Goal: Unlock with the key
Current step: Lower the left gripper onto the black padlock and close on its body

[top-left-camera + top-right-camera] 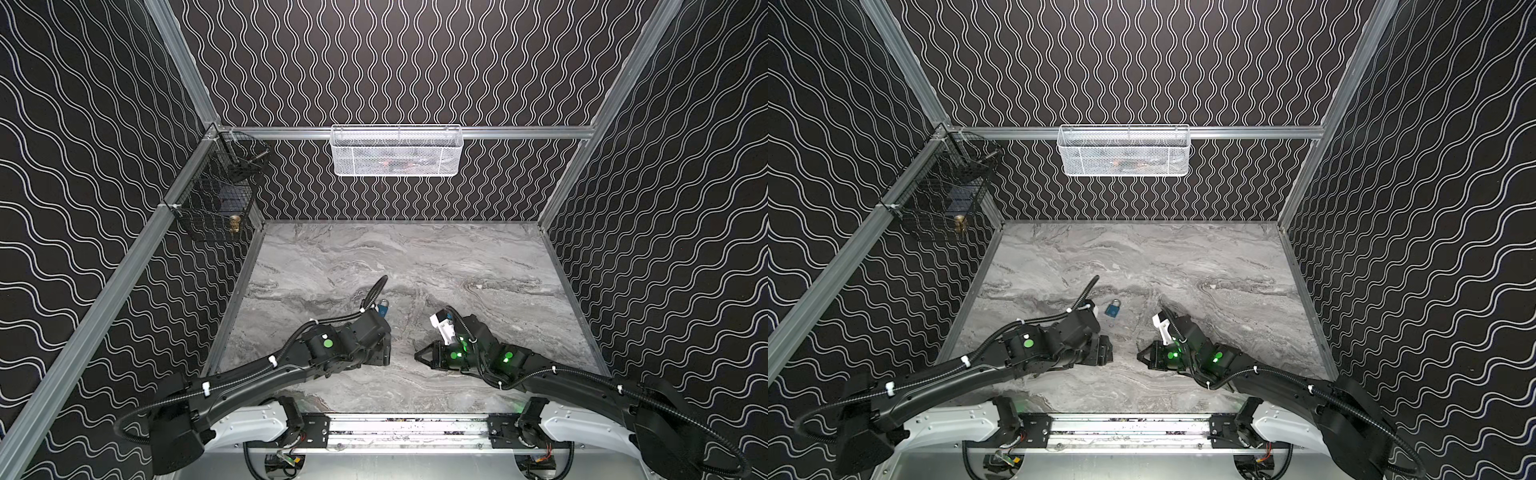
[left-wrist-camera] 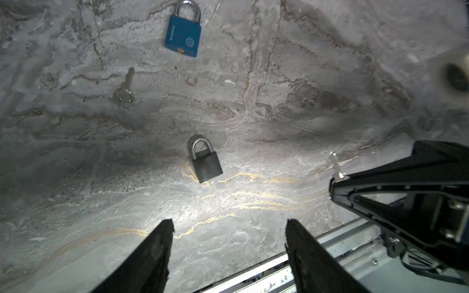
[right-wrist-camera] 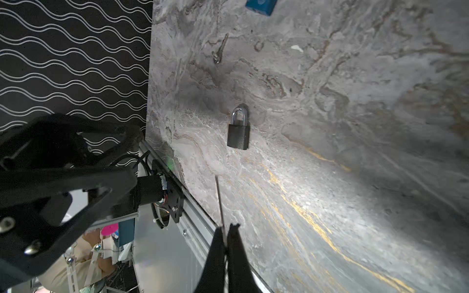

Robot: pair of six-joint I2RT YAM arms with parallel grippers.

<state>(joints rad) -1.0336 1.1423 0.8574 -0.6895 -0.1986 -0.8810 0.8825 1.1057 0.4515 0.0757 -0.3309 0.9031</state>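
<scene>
The key [image 2: 335,165] is pinched by its head in the right claw [image 3: 226,227], whose tips are pressed together on it. Its blade sticks out bare past the tips, which looks meant to leave the working end free for a keyway. In the right wrist view the blade is seen edge-on and aims roughly at the dark padlock [image 3: 238,132]. That padlock lies flat near the middle of the surface's front edge, shackle closed and turned toward the back edge, so its base faces the 2 claws. The left claw [image 2: 229,223] is spread wide with nothing between its fingers, apart from the padlock and facing it; I judge it is placed to steady the body while the key goes in. Farther toward the middle of the surface lies a blue padlock [image 1: 1112,308], also flat, with a second key [image 2: 124,87] loose near it; which lock the held key fits I cannot tell. The surface [image 1: 457,257] is grey veined marble, bare elsewhere. Black walls [image 1: 374,62] with white wavy lines close 3 sides. A white mesh basket [image 1: 397,151] hangs on the back rail, and a black wire basket [image 1: 216,195] sits at the rear left corner.
</scene>
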